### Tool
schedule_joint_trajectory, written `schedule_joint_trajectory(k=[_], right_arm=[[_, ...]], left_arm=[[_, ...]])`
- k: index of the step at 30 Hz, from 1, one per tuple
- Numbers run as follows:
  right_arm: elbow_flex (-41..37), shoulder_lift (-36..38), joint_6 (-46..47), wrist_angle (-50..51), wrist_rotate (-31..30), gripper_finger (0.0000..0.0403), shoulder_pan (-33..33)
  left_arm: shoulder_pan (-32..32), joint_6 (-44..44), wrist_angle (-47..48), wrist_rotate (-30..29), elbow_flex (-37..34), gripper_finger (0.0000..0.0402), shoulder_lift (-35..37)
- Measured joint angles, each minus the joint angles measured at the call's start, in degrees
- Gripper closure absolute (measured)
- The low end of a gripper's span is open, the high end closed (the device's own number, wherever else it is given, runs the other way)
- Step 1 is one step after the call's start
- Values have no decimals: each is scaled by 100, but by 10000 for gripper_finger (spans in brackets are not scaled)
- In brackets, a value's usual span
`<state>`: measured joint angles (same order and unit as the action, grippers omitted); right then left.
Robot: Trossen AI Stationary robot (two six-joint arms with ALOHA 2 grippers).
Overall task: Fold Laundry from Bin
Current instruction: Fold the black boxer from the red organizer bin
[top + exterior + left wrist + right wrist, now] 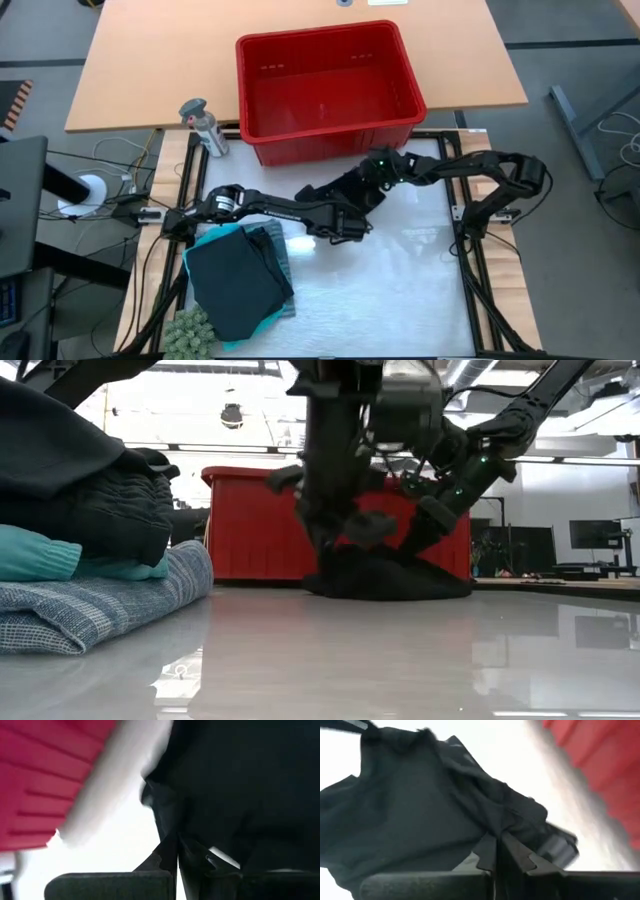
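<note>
Two tables in the high view: a tan wooden table (130,70) at the back, a glossy white work table (400,290) in front. Red bin (325,90) at the wooden table's front edge, its near wall just beyond the white surface; inside, only bare red floor visible from above. Near the white surface's left front corner, a stack of folded laundry (240,280): black garment on top, turquoise under it, blue-grey striped cloth at the bottom, filling the left of the low view and hiding the room behind. Crumpled black garment (350,200) just in front of the bin's near wall, largely covered by both arms from above. Left gripper (177,852) pressed together, pinching a fold of that garment; right gripper (496,847) likewise closed on a bunched fold of the same cloth, reaching in from the opposite side. In the low view, the arms' dark links crossing in front of the bin and blocking much of its wall. Small grey bottle (203,125) upright beside the bin's left front corner. Green knobbly object (190,332) at the stack's front edge.
</note>
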<state>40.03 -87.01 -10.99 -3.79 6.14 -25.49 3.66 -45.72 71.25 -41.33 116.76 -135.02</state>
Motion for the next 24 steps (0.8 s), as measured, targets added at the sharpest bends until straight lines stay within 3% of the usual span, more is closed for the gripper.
schedule_joint_trajectory(k=[4,9,24], right_arm=[[-1,42,87,281,71,352,-204],[-2,-45,2,445,621,350,-241],[-2,-107,411,119,587,327,-669]], left_arm=[[53,-446,-217,107,-513,401,0],[83,-507,-292,32,-591,401,2],[83,-920,135,-117,-591,401,4]])
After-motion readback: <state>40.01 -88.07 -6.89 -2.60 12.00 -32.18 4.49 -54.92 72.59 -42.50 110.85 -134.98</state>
